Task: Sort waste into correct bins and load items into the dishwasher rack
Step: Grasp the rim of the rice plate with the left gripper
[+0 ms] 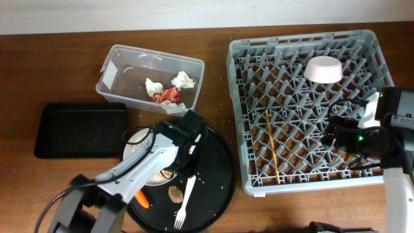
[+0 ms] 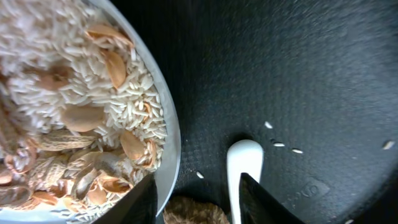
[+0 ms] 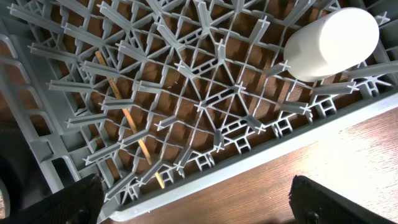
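A grey-white plate (image 2: 169, 118) with the beige food heap (image 2: 68, 93) sits on the round black tray (image 1: 217, 181). My left gripper (image 2: 199, 202) is open low over the plate's right rim (image 1: 129, 147). The brown lump (image 2: 189, 214) and the white fork's handle (image 2: 242, 168) lie between its fingers. The carrot (image 1: 142, 199) lies by the fork (image 1: 183, 206). The rack (image 1: 297, 37) holds an upturned pink bowl (image 1: 323, 69) and a chopstick (image 1: 272, 145). My right gripper (image 3: 199, 205) is open and empty at the rack's right side (image 1: 335, 133). No cups are in view.
The clear tub (image 1: 116, 71) at the back left holds white tissues (image 1: 183, 79) and a red wrapper (image 1: 169, 95). The shallow black tray (image 1: 77, 129) lies at the left, with nothing in it. Rice grains are scattered on the round tray.
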`<action>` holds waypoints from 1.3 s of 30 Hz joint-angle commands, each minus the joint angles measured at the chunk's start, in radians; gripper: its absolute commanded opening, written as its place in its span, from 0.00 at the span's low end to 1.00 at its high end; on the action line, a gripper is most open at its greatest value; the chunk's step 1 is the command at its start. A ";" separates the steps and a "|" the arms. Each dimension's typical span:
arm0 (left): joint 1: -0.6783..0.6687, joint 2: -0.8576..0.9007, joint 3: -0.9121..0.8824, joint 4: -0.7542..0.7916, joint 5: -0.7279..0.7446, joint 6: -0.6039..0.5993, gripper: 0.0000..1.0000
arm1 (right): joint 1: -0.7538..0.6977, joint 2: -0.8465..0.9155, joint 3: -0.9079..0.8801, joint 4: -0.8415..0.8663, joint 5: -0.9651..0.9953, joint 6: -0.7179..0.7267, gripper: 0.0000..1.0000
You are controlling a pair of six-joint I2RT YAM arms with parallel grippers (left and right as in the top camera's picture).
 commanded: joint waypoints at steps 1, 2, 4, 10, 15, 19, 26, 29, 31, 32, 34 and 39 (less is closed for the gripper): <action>-0.006 0.046 -0.023 -0.004 -0.007 0.005 0.40 | -0.008 0.002 -0.005 0.001 -0.009 -0.007 0.99; -0.006 0.056 -0.023 -0.002 -0.008 0.005 0.41 | -0.008 0.002 -0.005 0.001 -0.009 -0.007 0.99; -0.006 0.073 -0.023 -0.002 -0.007 0.005 0.38 | -0.008 0.002 -0.005 0.001 -0.009 -0.007 0.99; -0.006 0.084 -0.023 -0.001 -0.002 -0.026 0.05 | -0.008 0.002 -0.005 0.001 -0.009 -0.007 0.99; -0.008 0.082 0.003 0.010 0.028 -0.025 0.01 | -0.008 0.002 -0.005 0.001 -0.008 -0.007 0.99; -0.013 0.083 -0.007 0.010 0.009 -0.025 0.02 | -0.008 0.002 -0.005 0.001 -0.007 -0.007 0.99; -0.012 0.083 -0.115 0.093 0.107 -0.055 0.22 | -0.008 0.002 -0.005 0.001 -0.005 -0.007 0.99; -0.011 0.083 -0.142 0.105 0.092 -0.055 0.29 | -0.008 0.002 -0.005 0.001 -0.005 -0.007 0.99; -0.011 0.083 -0.142 0.105 0.050 -0.055 0.31 | -0.008 0.002 -0.005 0.001 -0.005 -0.007 0.99; -0.011 0.083 -0.142 0.108 0.050 -0.055 0.31 | -0.008 0.002 -0.005 0.001 -0.005 -0.007 0.99; -0.011 0.083 -0.142 0.110 0.050 -0.055 0.22 | -0.008 0.002 -0.005 0.000 -0.005 -0.007 0.99; -0.011 0.083 -0.140 0.109 0.045 -0.055 0.00 | -0.008 0.002 -0.005 0.000 -0.005 -0.007 0.99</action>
